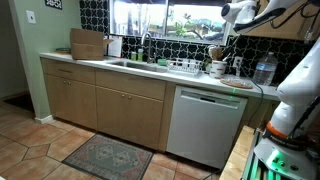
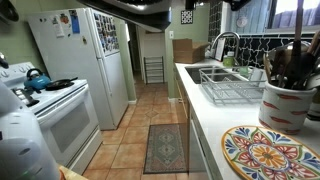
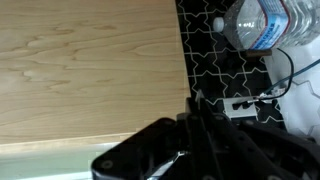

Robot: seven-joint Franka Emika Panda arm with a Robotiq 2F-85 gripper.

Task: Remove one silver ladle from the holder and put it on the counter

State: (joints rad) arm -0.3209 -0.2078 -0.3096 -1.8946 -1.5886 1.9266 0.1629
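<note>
The holder (image 1: 217,69) is a cream-white crock on the counter (image 1: 120,68) near its right end. Dark utensil handles stick out of it. It stands close in an exterior view (image 2: 289,106), on the counter (image 2: 215,135). I cannot pick out a silver ladle among the handles. My gripper (image 1: 234,13) is high above the holder, near the upper cabinet. In the wrist view its dark jaws (image 3: 195,108) look pressed together. A thin silvery glint lies by them, and I cannot tell what it is.
A clear water bottle (image 1: 265,68) (image 3: 262,24) stands beside the holder. A colourful plate (image 1: 235,83) (image 2: 270,150) lies in front of it. A dish rack (image 2: 233,90), sink and faucet (image 2: 224,45) are further along. A wooden upper cabinet (image 3: 90,70) and a wall outlet (image 3: 245,103) are close to the gripper.
</note>
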